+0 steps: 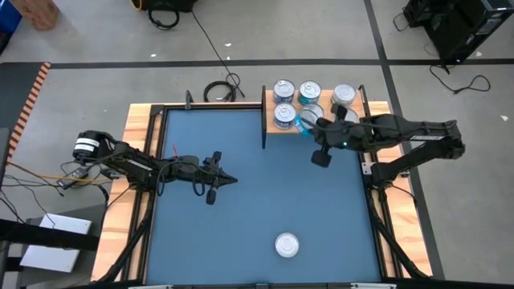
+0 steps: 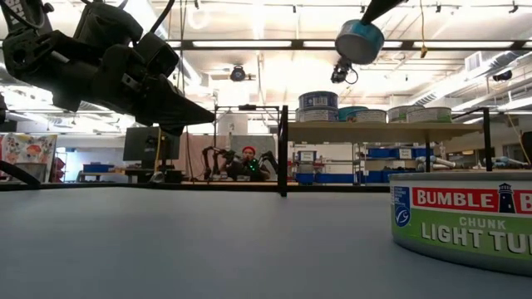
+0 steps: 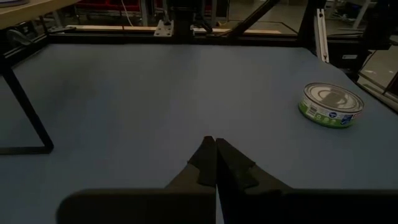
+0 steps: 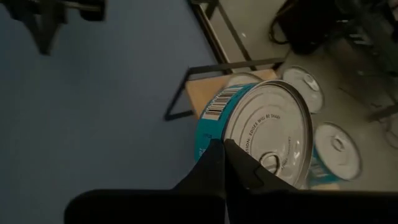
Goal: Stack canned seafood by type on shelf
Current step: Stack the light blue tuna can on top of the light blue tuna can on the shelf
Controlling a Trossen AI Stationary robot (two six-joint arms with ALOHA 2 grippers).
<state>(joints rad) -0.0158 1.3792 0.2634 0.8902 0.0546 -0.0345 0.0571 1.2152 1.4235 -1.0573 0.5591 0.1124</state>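
My right gripper (image 1: 310, 125) is shut on a teal-labelled tin (image 4: 261, 134) with a silver top, high above the front of the wooden shelf (image 1: 270, 127). The tin also shows in the low view (image 2: 359, 40). Several silver-topped tins (image 1: 309, 92) stand on the shelf, one stack taller (image 2: 318, 106). A green-labelled tin (image 1: 287, 244) rests flat on the blue mat near the front edge. My left gripper (image 1: 231, 180) is shut and empty, above the mat left of centre. My right gripper holds the teal tin at its rim (image 4: 217, 134), where the silver top meets the teal side. The fingers (image 4: 211, 163) hide the place of contact itself. The tin is lifted clear, tilted on its side, above the shelf.
Thin black posts (image 1: 263, 116) stand at the shelf's corners. Wooden strips (image 1: 140, 120) frame the blue mat (image 1: 257, 201). The green-labelled tin stands close to the low camera (image 2: 465, 220) and shows in the left wrist view (image 3: 333, 104). Cables (image 1: 218, 90) lie on the floor beyond the table.
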